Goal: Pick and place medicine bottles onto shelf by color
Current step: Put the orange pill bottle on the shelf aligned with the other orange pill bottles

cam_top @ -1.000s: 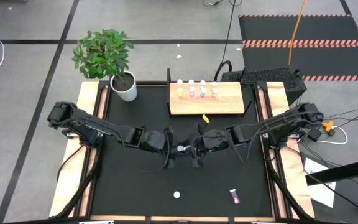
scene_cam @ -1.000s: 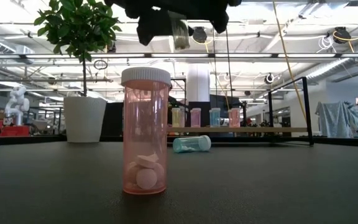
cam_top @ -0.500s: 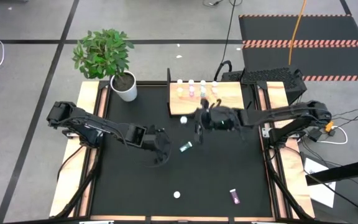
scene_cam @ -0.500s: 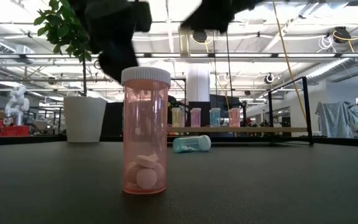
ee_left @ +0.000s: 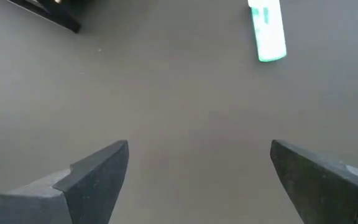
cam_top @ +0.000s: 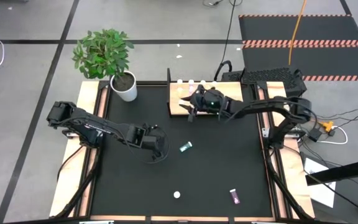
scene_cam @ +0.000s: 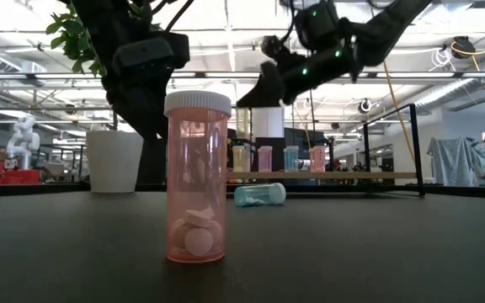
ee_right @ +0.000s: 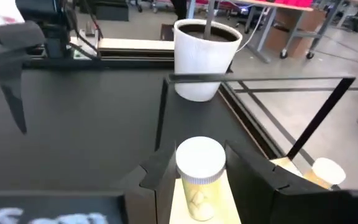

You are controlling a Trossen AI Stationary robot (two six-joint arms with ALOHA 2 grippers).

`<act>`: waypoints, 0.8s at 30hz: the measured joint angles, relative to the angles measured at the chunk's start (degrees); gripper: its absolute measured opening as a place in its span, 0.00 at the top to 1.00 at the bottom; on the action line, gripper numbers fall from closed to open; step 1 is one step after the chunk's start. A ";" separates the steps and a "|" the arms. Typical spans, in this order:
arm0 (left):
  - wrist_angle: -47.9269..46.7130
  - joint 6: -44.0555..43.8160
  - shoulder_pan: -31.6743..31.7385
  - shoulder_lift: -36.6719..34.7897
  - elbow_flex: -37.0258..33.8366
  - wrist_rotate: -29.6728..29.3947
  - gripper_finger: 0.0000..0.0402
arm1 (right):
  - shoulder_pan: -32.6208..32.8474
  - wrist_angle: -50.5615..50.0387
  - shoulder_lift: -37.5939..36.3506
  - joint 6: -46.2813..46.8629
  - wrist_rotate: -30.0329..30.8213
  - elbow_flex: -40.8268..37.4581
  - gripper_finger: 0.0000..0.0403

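My right gripper [cam_top: 189, 104] hangs over the left end of the light-wood shelf [cam_top: 229, 102], shut on a yellow-green medicine bottle [ee_right: 199, 163] with a white cap. Several more bottles [scene_cam: 278, 158] stand in a row on the shelf's far side. A teal bottle [cam_top: 186, 147] lies on its side at the mat's middle. My left gripper [cam_top: 159, 148] hovers open just left of it, with nothing between its fingers [ee_left: 98, 171]. A pink bottle [scene_cam: 197, 177] stands upright near the front edge, and a magenta one [cam_top: 234, 196] lies to its right. My right gripper pinches the yellow-green bottle's body [ee_right: 194, 196], just below the white cap, between its two fingers [ee_right: 160, 180]. The fingers come nearly level from the table's right. The bottle stands upright in the hold, cap up, lifted clear above the shelf's left end.
A white plant pot [cam_top: 127, 87] stands at the mat's far left corner, left of the shelf's thin black frame [ee_right: 160, 112]. Bare black mat [cam_top: 135, 186] lies at the near left.
My right gripper has carried the yellow-green bottle from the mat's middle, where both grippers met, toward the far edge and up over the shelf's left end. My left gripper has drawn back a little toward the table's left. The teal bottle has stayed put.
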 joint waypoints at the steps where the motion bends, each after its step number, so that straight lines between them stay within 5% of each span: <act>1: -0.03 0.06 0.00 0.00 -0.01 -0.68 0.02 | -0.67 0.92 0.93 0.00 -0.92 0.00 0.69; 14: 0.73 -1.45 2.88 0.00 -0.01 -5.36 0.02 | -8.19 8.76 12.89 0.08 -11.08 1.68 0.69; 24: 0.66 -2.25 3.81 0.00 -0.01 -5.09 0.02 | -8.83 7.36 13.49 3.07 -14.11 2.08 0.69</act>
